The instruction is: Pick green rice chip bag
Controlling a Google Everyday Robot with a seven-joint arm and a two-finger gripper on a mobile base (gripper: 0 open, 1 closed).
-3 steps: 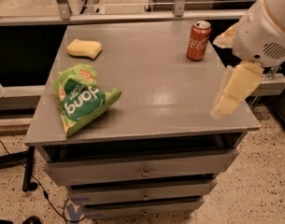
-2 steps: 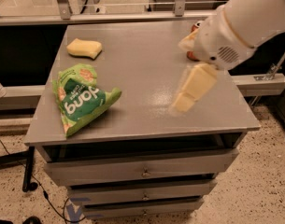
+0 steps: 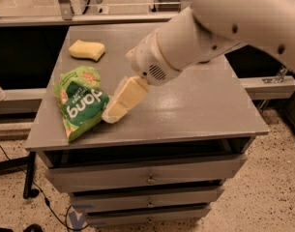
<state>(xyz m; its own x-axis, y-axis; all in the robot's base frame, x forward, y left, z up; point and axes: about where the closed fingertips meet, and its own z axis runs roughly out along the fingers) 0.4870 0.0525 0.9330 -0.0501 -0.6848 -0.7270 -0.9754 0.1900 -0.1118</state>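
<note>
The green rice chip bag (image 3: pixel 79 102) lies flat near the front left of the grey cabinet top (image 3: pixel 200 105). It is crinkled light green with a dark green panel and white lettering. My gripper (image 3: pixel 115 111) reaches down from the upper right, its cream-coloured fingers close beside the bag's right edge, well above the tabletop. The large white arm crosses the middle of the view and hides the red cola can.
A yellow sponge (image 3: pixel 87 50) lies at the back left of the top. The cabinet has drawers below its front edge (image 3: pixel 147 170). A metal rail runs behind the cabinet, and a speckled floor lies around it.
My arm has swung from the right side of the table to the left, bringing the gripper next to the bag. The arm now covers the cola can. The bag has not moved.
</note>
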